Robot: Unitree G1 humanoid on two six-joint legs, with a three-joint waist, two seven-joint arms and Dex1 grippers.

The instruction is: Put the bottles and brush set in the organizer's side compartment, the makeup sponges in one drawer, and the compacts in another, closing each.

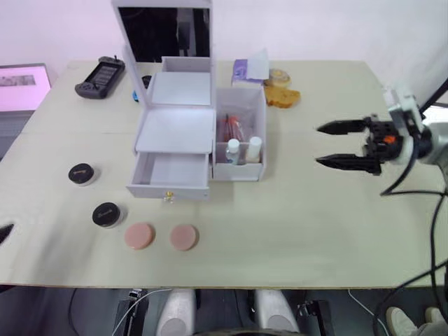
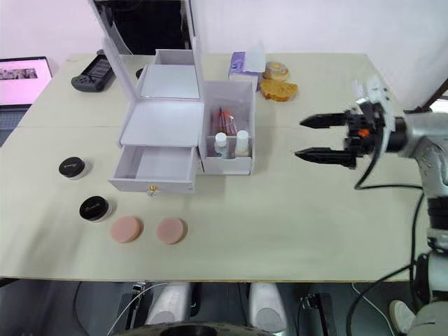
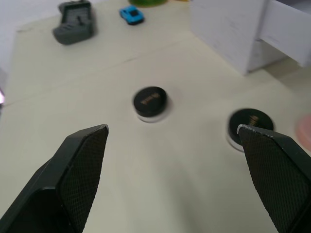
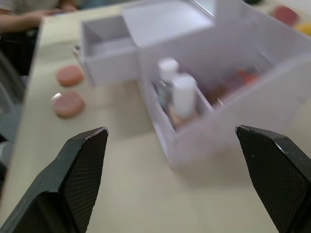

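The white organizer [image 1: 176,129] stands mid-table with its mirror lid upright and its lower drawer [image 1: 171,172] pulled out and empty. Its side compartment [image 1: 241,168] holds the two white-capped bottles [image 1: 234,150] [image 1: 253,148] with the brush set [image 1: 230,128] behind them. Two pink makeup sponges [image 1: 138,236] [image 1: 184,237] lie in front of the drawer. Two black-lidded compacts [image 1: 82,174] [image 1: 106,215] sit to their left. My right gripper [image 1: 334,145] hangs open to the right of the compartment. My left gripper [image 3: 172,130] is open above the table, with the compacts [image 3: 150,102] [image 3: 250,124] just beyond its fingers.
A dark game controller [image 1: 101,73] and a small blue toy [image 1: 136,96] lie at the back left. A purple tissue pack [image 1: 250,70] and pastries [image 1: 281,96] sit behind the organizer. A screen [image 1: 21,85] stands off the table's left edge. A person's arm [image 4: 29,17] rests beyond the table.
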